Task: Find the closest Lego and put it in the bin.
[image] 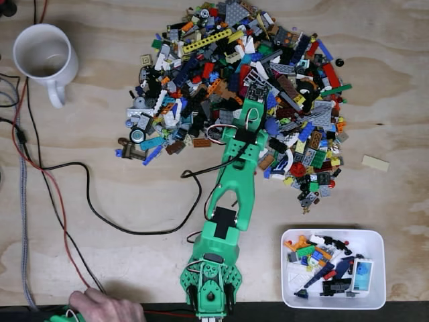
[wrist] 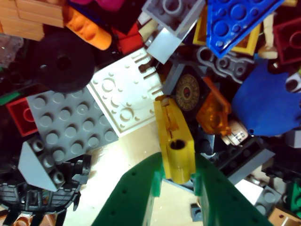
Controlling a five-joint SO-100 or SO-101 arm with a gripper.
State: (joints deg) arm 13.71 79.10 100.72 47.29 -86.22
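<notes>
1. In the fixed view your green arm [image: 231, 194] reaches up the picture from its base at the bottom edge, stretched out nearly straight, with its tip over the lower middle of the big pile of bricks [image: 241, 87].
2. In the wrist view the gripper [wrist: 178, 181] comes in from the bottom edge, its two green fingers [wrist: 134, 197] spread in a narrow V.
3. You have a yellow brick [wrist: 175, 143] between those fingers. Both press against its lower end, so the hand is closed on it. The brick stands lengthwise, pointing away from the gripper, with a round hole on its upper face.
4. The yellow brick's far end lies beside a white plate [wrist: 124, 96] and just left of a round patterned tile [wrist: 188, 92]; a grey studded plate [wrist: 70, 125] sits to the left of the white one.
5. You cannot tell from the wrist view whether the brick is lifted clear of the table [wrist: 117, 160].
6. In the fixed view the white bin [image: 372, 245] sits at the lower right, well apart from the gripper, with several pieces already in it.
7. A white mug [image: 43, 57] stands at the upper left, and a person's hand [image: 104, 307] rests at the bottom edge, left of the arm's base.
</notes>
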